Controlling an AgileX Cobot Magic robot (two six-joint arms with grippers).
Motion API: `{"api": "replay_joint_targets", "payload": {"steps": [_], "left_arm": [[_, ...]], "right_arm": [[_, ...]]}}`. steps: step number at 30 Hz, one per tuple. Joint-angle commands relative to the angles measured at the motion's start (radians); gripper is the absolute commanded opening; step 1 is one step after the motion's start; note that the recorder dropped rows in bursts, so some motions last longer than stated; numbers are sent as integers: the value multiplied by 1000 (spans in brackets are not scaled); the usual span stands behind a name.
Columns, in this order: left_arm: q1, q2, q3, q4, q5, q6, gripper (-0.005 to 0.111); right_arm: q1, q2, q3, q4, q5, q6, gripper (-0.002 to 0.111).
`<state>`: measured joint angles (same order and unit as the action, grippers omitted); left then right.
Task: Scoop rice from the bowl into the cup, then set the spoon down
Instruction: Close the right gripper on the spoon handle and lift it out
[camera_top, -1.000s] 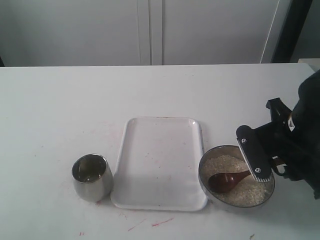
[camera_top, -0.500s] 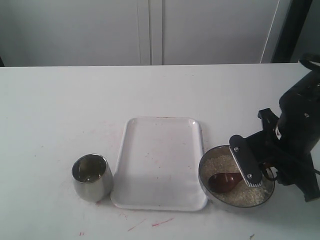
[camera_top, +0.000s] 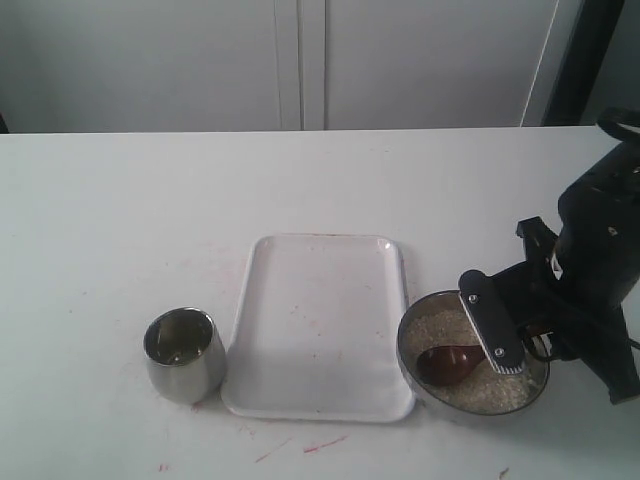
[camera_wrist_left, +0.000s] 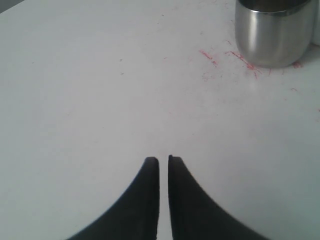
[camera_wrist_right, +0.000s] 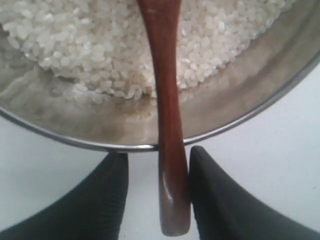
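Right wrist view: right gripper (camera_wrist_right: 157, 152) spread astride the spoon (camera_wrist_right: 165, 100) handle, not yet pinching it; spoon head lies in the rice (camera_wrist_right: 75, 45) inside the bowl (camera_wrist_right: 240, 100). Left gripper (camera_wrist_left: 163, 160) slightly open, near the cup (camera_wrist_left: 274, 35). Scooping, pouring and set-down all seem undone.

**AT WORK ON A LAB TEST BENCH**

My black arm (camera_top: 590, 270) reaches over a plain white table (camera_top: 120, 200) smeared with red marks (camera_top: 322, 442), backed by blank white cabinet doors (camera_top: 400, 60). A steel cup (camera_top: 182, 355), a white tray (camera_top: 320, 310) and a bowl (camera_top: 408, 365) of rice (camera_top: 440, 325) stand in a row: a staged trial set-up.
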<state>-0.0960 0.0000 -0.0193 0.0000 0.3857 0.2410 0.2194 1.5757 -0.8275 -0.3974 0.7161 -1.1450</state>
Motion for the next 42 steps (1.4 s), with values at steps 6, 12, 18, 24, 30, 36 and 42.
{"api": "replay_joint_targets", "payload": {"steps": [6,12,18,24,30,36,42], "left_arm": [[-7,0,9,-6,49,-6,14],[-7,0,9,-6,49,-6,14],[-7,0,9,-6,49,-6,14],[-7,0,9,-6,49,-6,14],[-7,0,9,-6,49,-6,14],[-7,0,9,-6,49,-6,14],[-7,0,9,-6,49,-6,14]], "right_arm": [[-1,1,4,-7,1,12,38],[-1,1,4,-7,-24,32,35],[-1,1,4,-7,-41,51,19],[-1,-1,4,-72,-36,150,0],[-1,-61,0,-139,73,348,0],[1,-216,0,-73,191,717,0],[1,-411,0,318,339,784,0]]}}
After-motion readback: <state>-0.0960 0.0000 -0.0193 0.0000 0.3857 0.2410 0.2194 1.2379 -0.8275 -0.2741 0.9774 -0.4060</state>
